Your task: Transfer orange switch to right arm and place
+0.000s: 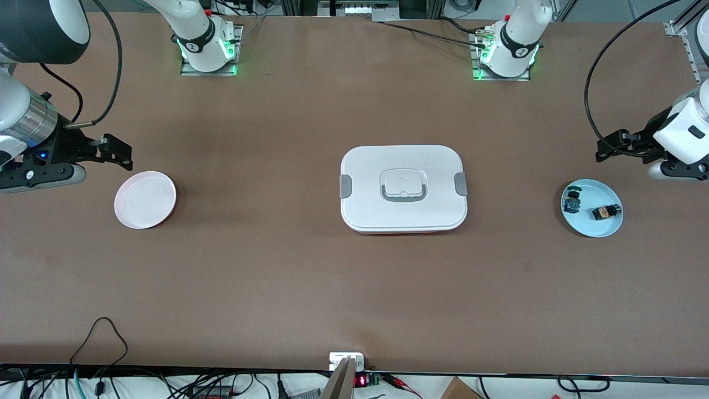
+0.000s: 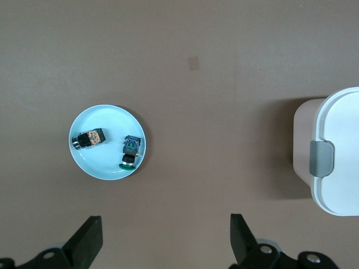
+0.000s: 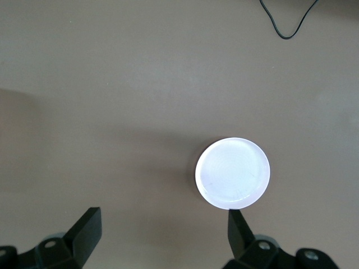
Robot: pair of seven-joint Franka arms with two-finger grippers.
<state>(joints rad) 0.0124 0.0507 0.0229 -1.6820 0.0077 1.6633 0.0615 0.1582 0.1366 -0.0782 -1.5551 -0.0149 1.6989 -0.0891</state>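
Note:
The orange switch (image 1: pixel 605 211) (image 2: pixel 90 138), a tiny black part with an orange-yellow top, lies on its side in a light blue plate (image 1: pixel 592 228) (image 2: pixel 106 116) at the left arm's end of the table. A tiny blue-and-green part (image 1: pixel 572 201) (image 2: pixel 130 152) lies beside it in the same plate. My left gripper (image 1: pixel 605 148) (image 2: pixel 166 235) hangs open and empty over bare table next to that plate. My right gripper (image 1: pixel 125 154) (image 3: pixel 162 230), on the arm with the silver wrist ring (image 1: pixel 33 119), is open and empty over bare table beside a pale pink plate (image 1: pixel 145 199) (image 3: pixel 233 172).
A white lidded box (image 1: pixel 403 188) (image 2: pixel 336 151) with grey side clasps sits at the middle of the table between the two plates. Cables run along the table edge nearest the front camera. The pink plate holds nothing.

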